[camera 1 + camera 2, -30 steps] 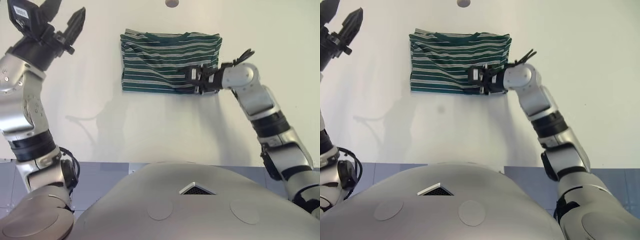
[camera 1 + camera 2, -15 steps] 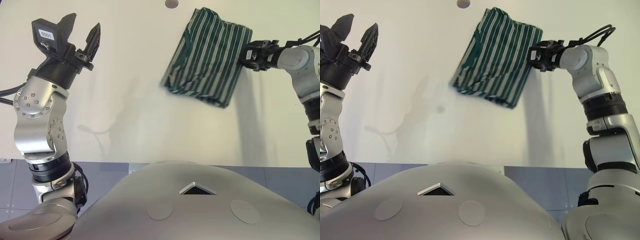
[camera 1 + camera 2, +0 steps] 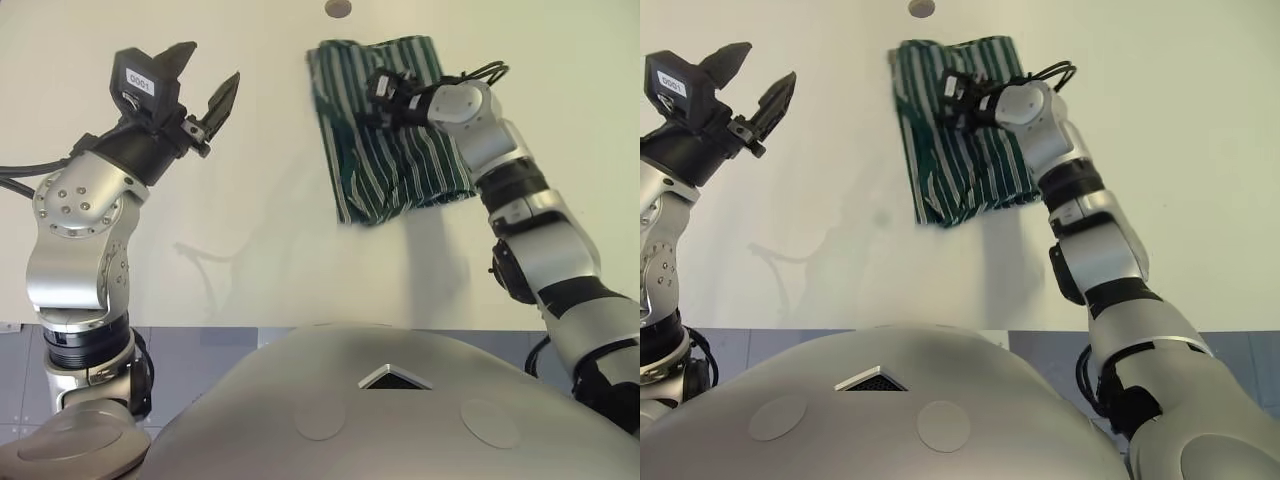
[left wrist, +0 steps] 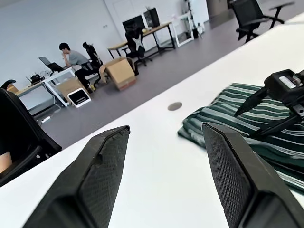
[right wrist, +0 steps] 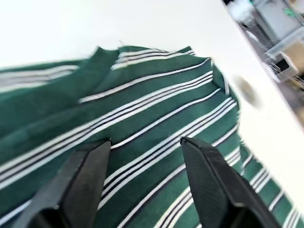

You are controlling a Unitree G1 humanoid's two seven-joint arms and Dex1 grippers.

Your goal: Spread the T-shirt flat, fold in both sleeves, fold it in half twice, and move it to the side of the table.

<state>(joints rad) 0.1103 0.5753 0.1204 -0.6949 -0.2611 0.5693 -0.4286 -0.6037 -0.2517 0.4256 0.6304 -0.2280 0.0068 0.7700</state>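
T-shirt: the T-shirt (image 3: 385, 175) is a folded, green-and-white striped packet. It lies on the far part of the desk (image 3: 250, 200), right of centre and a little askew, with its stripes running roughly near to far.
Edges: the near left corner looks loose and slightly ruffled, while the far edge sits squarer.
Handling: I judge it soft, light and limp. The stacked layers will likely shear or fall open if only the top one is caught.
Where to hold: take it at a folded edge, pinching through every layer at once. Sliding it low over the desk should keep the folds better than lifting it high.
Right claw: the right claw (image 3: 380, 88) is over the far half of the T-shirt. Its fingers (image 5: 83, 185) are spread with striped cloth showing between them, and it pinches nothing. I cannot tell whether the tips touch the fabric.
Left claw: the left claw (image 3: 212, 65) is raised above the left part of the desk, well apart from the T-shirt, spread and empty.
Desk: pale and smooth, so cloth should slide readily. A small round cap (image 3: 338, 8) sits at the far edge, just beyond the T-shirt.
Stage: the folding looks finished, and placing it at the side seems to be the step in hand.
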